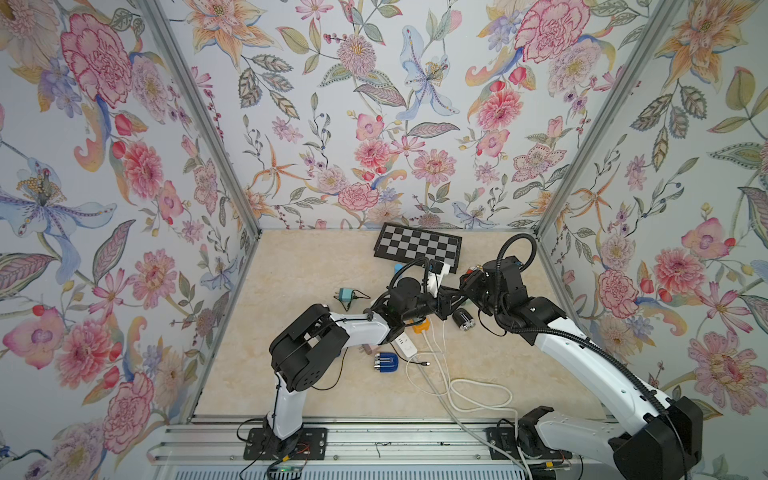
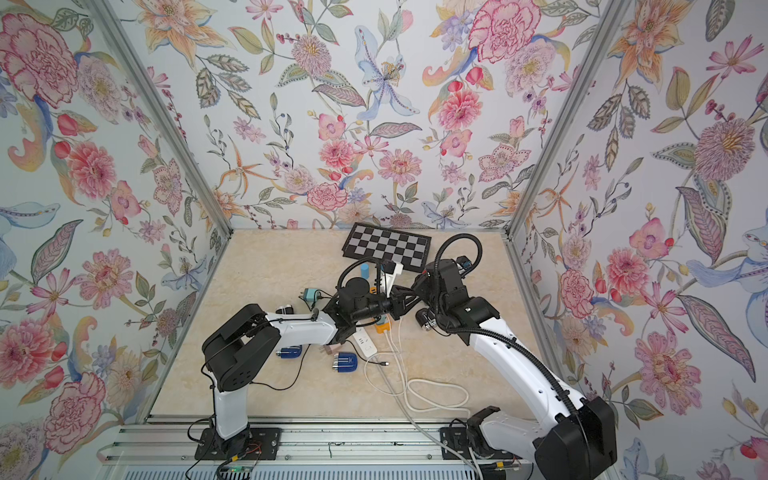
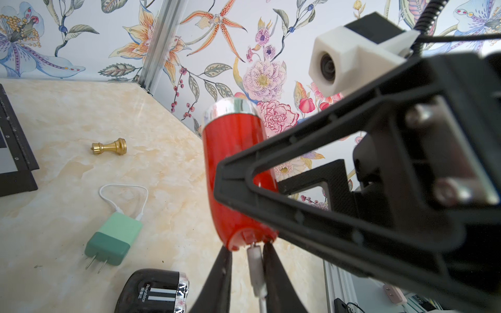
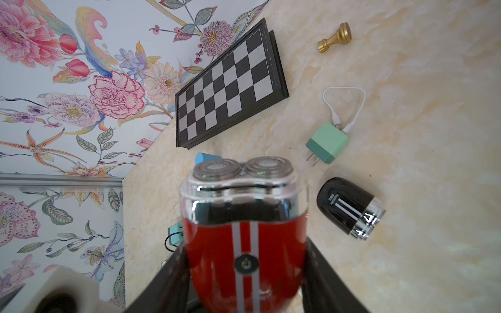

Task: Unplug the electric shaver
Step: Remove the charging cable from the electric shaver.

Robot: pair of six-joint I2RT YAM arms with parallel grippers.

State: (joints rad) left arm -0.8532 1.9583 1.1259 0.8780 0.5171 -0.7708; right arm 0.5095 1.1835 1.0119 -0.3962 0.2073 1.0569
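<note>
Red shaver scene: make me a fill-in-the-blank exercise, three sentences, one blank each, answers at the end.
The right gripper holds a shaver whose body is ___.
The left gripper has a finger on either side of the white ___ in the shaver's base.
The gold chess piece lies on its ___.
Missing words: red; plug; side.
</note>
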